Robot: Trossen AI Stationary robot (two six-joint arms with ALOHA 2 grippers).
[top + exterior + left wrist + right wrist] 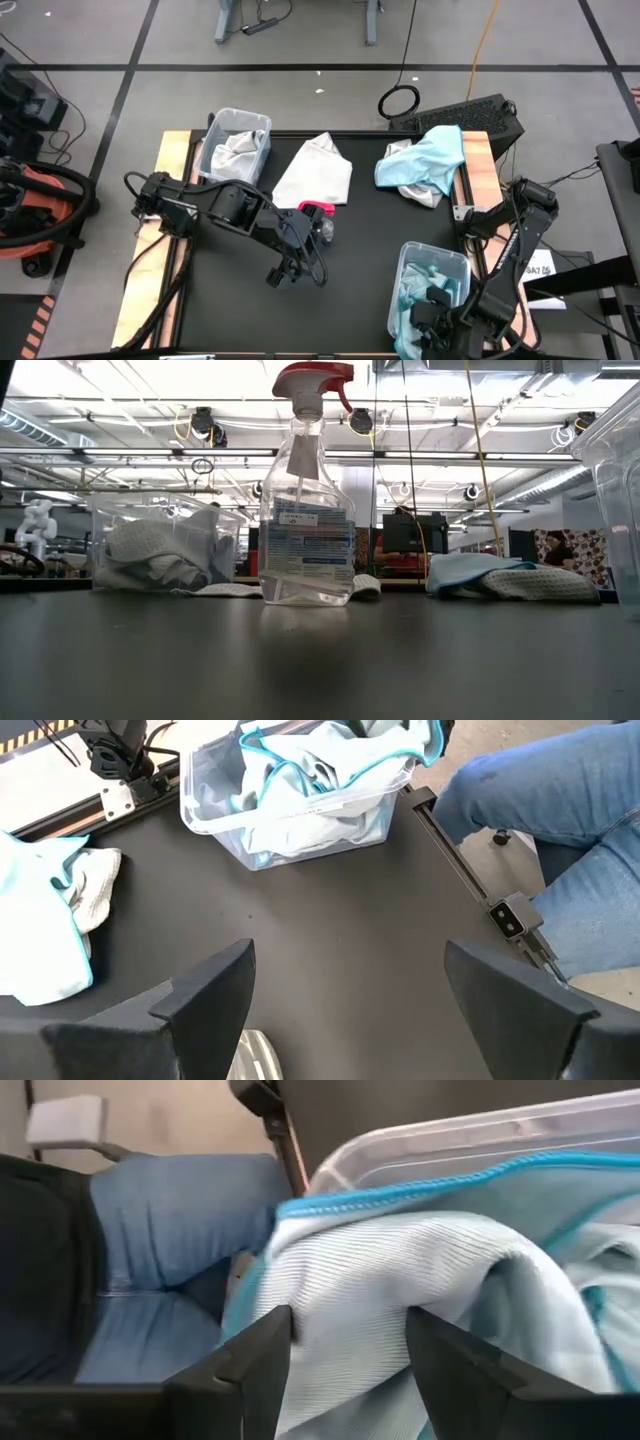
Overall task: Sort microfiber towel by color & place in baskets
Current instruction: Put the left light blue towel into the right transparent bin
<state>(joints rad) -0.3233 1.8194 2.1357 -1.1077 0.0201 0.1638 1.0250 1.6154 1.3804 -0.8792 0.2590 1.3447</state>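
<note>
A clear basket (pixel 232 143) at the far left holds pale grey-white towels. A second clear basket (pixel 432 283) at the near right holds light blue towels (pixel 300 790). One grey-white towel (pixel 315 172) lies flat on the mat. A light blue towel (pixel 428 158) lies heaped over a grey-white one (pixel 98 888) near the far right edge. My left gripper (pixel 348 948) is open above bare mat near the table's middle. My right gripper (pixel 348 1320) is open over the near-right basket, its fingers on either side of a hump of light blue towel (pixel 400 1270). My right gripper comes down into the near-right basket from above, and a fold of light blue towel (pixel 350 1350) fills the gap between its open fingers. I cannot tell whether the fingers touch the cloth.
A clear spray bottle (pixel 305 510) with a red trigger stands upright on the mat just beyond my left gripper. A person in blue jeans (pixel 560 830) sits close to the table's near right corner. Bare black mat (pixel 360 250) lies between the arms.
</note>
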